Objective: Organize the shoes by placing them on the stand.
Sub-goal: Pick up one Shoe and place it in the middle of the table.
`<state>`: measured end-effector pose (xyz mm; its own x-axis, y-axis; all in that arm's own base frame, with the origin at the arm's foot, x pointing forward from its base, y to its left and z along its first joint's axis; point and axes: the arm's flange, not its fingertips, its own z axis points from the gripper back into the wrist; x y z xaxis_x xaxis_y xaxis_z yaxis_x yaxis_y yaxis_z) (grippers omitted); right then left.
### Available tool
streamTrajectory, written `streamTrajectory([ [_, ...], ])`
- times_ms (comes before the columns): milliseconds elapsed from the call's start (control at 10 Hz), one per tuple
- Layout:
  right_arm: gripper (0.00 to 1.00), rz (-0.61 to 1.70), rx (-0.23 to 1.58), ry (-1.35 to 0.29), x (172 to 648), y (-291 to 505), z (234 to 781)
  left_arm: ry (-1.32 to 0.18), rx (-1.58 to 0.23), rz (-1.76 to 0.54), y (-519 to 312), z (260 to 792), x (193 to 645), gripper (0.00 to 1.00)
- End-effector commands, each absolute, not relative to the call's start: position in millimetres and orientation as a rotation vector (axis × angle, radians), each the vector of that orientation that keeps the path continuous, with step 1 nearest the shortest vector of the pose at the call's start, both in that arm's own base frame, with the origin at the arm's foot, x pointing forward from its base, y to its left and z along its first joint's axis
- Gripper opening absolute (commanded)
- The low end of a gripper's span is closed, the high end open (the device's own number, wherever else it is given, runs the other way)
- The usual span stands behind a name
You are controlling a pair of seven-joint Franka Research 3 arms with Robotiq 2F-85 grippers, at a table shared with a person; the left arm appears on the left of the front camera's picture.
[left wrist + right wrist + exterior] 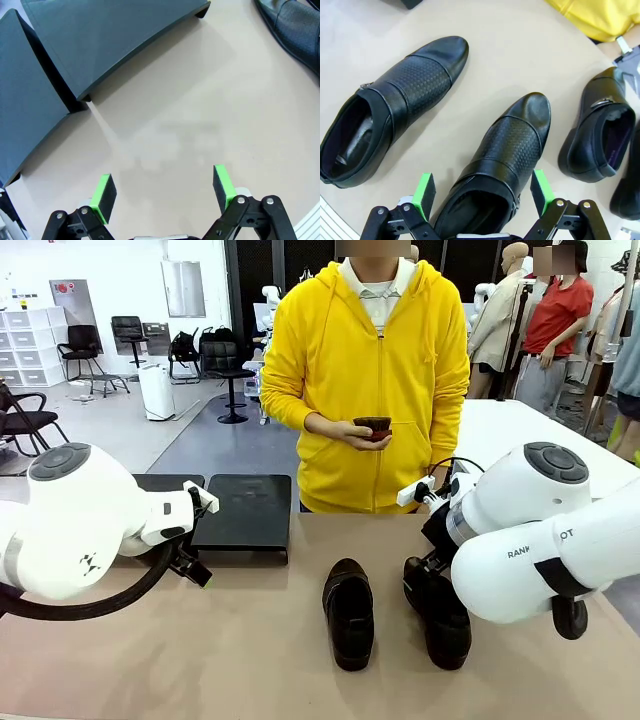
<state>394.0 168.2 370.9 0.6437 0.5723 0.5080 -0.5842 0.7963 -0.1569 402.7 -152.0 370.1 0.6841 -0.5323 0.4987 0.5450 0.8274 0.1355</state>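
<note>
With jaws spread wide, the right gripper (482,189) is hovering above the nearest shoe (515,135) without gripping it, so no pick-up is under way yet. The other shoes (395,100) are lying beside it on the table, perhaps four in all, while the left gripper (165,192) is hovering released near the bare stand (115,35) beyond.
</note>
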Motion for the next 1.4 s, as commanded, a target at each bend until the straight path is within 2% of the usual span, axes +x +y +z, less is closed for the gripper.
streamTrajectory([
  [0,1.0,0.658,0.023,-0.571,394,168,371,-0.552,-0.024,-0.603,-152,370,403,1.0],
  [700,1.0,0.659,0.022,-0.571,394,168,371,-0.552,-0.024,-0.603,-152,370,403,1.0],
  [800,1.0,0.635,0.125,-0.49,391,168,388,-0.551,-0.024,-0.604,-152,370,403,1.0],
  [1000,1.0,0.518,0.176,-0.46,372,153,473,-0.566,-0.116,-0.57,-159,445,368,1.0],
  [1100,1.0,0.474,0.181,-0.484,352,143,521,-0.588,-0.09,-0.548,-154,497,343,1.0],
  [1300,1.0,0.415,0.129,-0.547,299,119,581,-0.68,-0.172,-0.555,-127,558,285,1.0],
])
